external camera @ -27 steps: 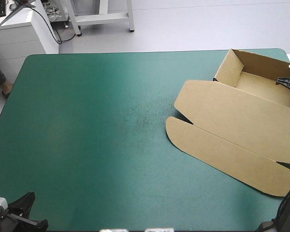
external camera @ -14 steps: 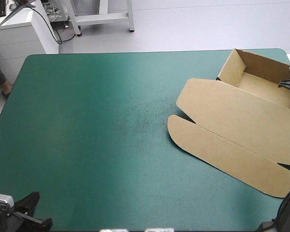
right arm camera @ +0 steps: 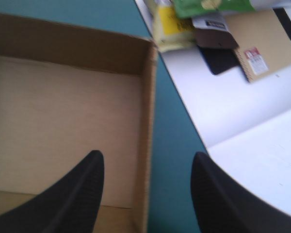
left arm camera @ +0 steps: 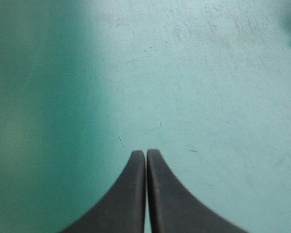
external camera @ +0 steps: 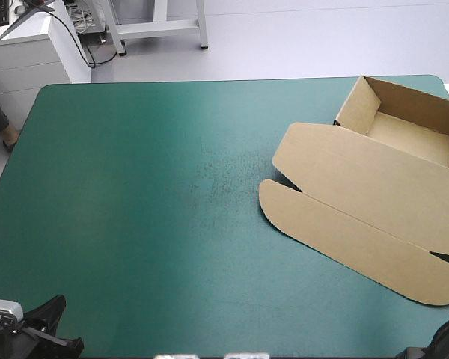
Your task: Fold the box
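The box (external camera: 367, 187) lies at the far right corner of the teal-green surface (external camera: 135, 194), a brown sheet partly made up. Its tray (external camera: 411, 131) sits nearest that corner, walls raised around a bare floor, open upward. From the tray's near wall the lid (external camera: 359, 176) spreads flat on the surface toward the near edge. A long flap (external camera: 344, 239) with rounded ends lies flat along the lid's outer side, with a crease between them. The box's right end runs to the surface's right edge and out of the high view there.

The left gripper (left arm camera: 146, 153) is at the near left corner, well apart from the box. Its black fingers are pressed together tip to tip in one pointed arch, with nothing between them, over bare teal-green cover marked by faint scuffs.

The right gripper (right arm camera: 146, 155) is above the tray, looking down into it. Its black fingers stand wide apart and hold nothing. One is over the tray's floor and the other over the strip of cover outside. An upright side wall (right arm camera: 148, 97) of the tray runs between them. Neither finger touches the board. Past that strip, beyond the surface's edge, a white top (right arm camera: 242, 145) carries a yellow packet (right arm camera: 169, 26) and a brown card (right arm camera: 262, 41).
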Controlling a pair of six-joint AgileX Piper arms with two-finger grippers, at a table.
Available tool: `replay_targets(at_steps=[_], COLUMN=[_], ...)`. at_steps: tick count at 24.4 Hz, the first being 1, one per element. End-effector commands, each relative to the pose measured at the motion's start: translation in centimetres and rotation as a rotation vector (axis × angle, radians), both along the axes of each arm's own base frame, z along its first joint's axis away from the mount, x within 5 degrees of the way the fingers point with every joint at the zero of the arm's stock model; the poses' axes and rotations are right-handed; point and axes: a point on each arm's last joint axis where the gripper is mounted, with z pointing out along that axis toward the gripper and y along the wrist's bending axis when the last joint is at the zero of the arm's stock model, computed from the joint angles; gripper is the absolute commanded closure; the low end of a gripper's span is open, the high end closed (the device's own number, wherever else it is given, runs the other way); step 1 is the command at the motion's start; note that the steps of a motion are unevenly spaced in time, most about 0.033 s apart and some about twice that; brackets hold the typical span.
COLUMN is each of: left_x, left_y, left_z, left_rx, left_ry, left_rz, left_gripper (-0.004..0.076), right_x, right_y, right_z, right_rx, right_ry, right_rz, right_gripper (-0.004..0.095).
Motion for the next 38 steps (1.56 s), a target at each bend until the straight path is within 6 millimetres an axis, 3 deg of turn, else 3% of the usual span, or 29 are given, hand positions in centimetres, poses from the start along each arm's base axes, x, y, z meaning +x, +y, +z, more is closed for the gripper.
replay_targets(at_steps=[1, 4, 6, 7, 8, 12, 14, 17, 23, 26, 31, 35, 38], left_x=[0.3, 0.3, 0.3, 0.3, 0.3, 0.3, 0.3, 0.3, 0.2, 0.2, 0.2, 0.2, 0.3], left_y=[-0.1, -0.1, -0.2, -0.2, -0.2, -0.2, -0.2, -0.3, -0.5, -0.5, -0.6, -0.6, -0.6], left_z=[1.2, 1.2, 1.2, 1.2, 1.2, 1.2, 1.2, 1.3, 1.3, 1.3, 1.3, 1.3, 1.3], left_rx=[-0.026, -0.026, -0.03, -0.03, -0.03, -0.03, -0.03, -0.046, -0.068, -0.067, -0.073, -0.073, -0.071], left_ry=[-0.075, -0.075, -0.074, -0.074, -0.074, -0.074, -0.074, -0.073, -0.067, -0.072, -0.07, -0.07, -0.07], left_rz=[-0.006, -0.006, -0.008, -0.008, -0.008, -0.008, -0.008, -0.018, -0.035, -0.036, -0.04, -0.04, -0.039], left_gripper=[0.0732, 0.0732, 0.0732, 0.0732, 0.0732, 0.0732, 0.0732, 0.0732, 0.0732, 0.0732, 0.0732, 0.0732, 0.0732], right_x=[-4.8, -7.2, -9.5, -10.7, -13.3, -20.2, -23.1, -27.2, -32.0, -33.3, -33.6, -33.2, -33.4], right_y=[4.4, 7.8, 10.2, 11.4, 13.3, 17.4, 18.4, 19.6, 20.6, 21.1, 21.7, 22.3, 22.7], right_z=[8.2, 10.5, 11.5, 12.0, 12.3, 11.5, 9.8, 5.1, -3.4, -5.7, -9.3, -11.0, -10.7], right_rx=[0.038, 0.037, 0.009, -0.009, -0.035, -0.059, -0.053, -0.052, -0.093, -0.103, -0.043, 0.041, 0.073], right_ry=[-0.258, -0.325, -0.337, -0.344, -0.344, -0.422, -0.457, -0.44, -0.453, -0.471, -0.451, -0.458, -0.498], right_rz=[0.146, 0.309, 0.366, 0.397, 0.452, 0.594, 0.625, 0.667, 0.667, 0.706, 0.745, 0.801, 0.874], right_gripper=[0.043, 0.058, 0.077, 0.0854, 0.0914, 0.092, 0.092, 0.092, 0.0921, 0.0921, 0.0921, 0.0921, 0.0916])
